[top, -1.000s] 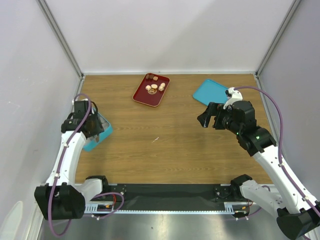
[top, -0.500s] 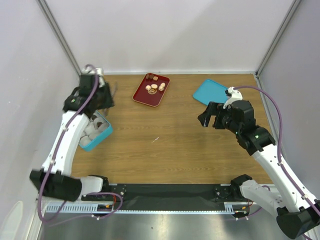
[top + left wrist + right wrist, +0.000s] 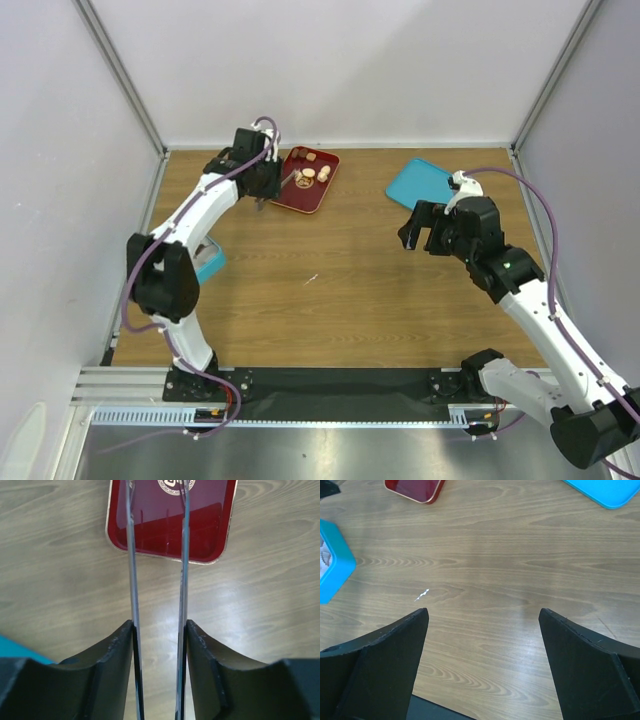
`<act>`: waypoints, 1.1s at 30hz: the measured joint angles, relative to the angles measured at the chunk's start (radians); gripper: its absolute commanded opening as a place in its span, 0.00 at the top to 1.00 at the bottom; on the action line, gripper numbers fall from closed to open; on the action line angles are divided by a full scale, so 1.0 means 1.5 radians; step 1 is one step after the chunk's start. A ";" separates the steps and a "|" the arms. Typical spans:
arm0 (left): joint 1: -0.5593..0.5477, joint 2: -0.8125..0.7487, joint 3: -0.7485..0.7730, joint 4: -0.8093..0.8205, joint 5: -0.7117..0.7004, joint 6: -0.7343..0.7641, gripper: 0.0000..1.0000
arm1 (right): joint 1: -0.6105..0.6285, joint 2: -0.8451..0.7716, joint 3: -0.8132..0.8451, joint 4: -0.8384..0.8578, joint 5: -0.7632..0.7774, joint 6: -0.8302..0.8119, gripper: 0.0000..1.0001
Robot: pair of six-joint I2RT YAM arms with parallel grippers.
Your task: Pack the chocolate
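- Table (image 3: 340, 270): wooden top carrying all the items. The work area for this step is its far-left part.
- Left arm (image 3: 205, 205): stretched from its base to the far-left of the table, its wrist at the left edge of the red tray. By position, this is the arm for the pick.
- Right arm (image 3: 520, 290): held over the right side, well apart from the tray.
- Teal lid (image 3: 420, 183): lies flat at far right, just beyond the right gripper.
- Red tray (image 3: 220, 530): in the left wrist view its near edge lies across the line of the blades, which pass over that edge and point inward over the tray floor.
- Teal box (image 3: 337, 565): at the left edge of the table, nearer the bases than the tray and mostly hidden by the left arm in the overhead view.
- Right gripper (image 3: 482, 625): fingers spread wide, nothing between them, bare wood below.
- Left gripper (image 3: 158, 487): two long thin blades, parallel with a narrow gap, holding nothing. The tips run off the top of the wrist view.
- Chocolate (image 3: 311, 175): small round pieces clustered in the middle and far part of the tray. They lie ahead of the blades and just to their right in the overhead view, and none shows in the wrist view. Judgement: the blades must advance further along the tray before closing.
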 measured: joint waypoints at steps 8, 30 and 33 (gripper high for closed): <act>-0.001 0.093 0.039 0.043 0.012 0.039 0.47 | -0.003 0.023 0.002 -0.002 0.015 -0.002 0.00; -0.003 0.180 0.061 0.075 -0.012 0.086 0.54 | -0.017 0.045 0.002 0.002 0.022 -0.007 0.00; -0.008 0.180 0.061 0.073 -0.017 0.085 0.54 | -0.018 0.045 0.002 0.003 0.022 -0.007 0.00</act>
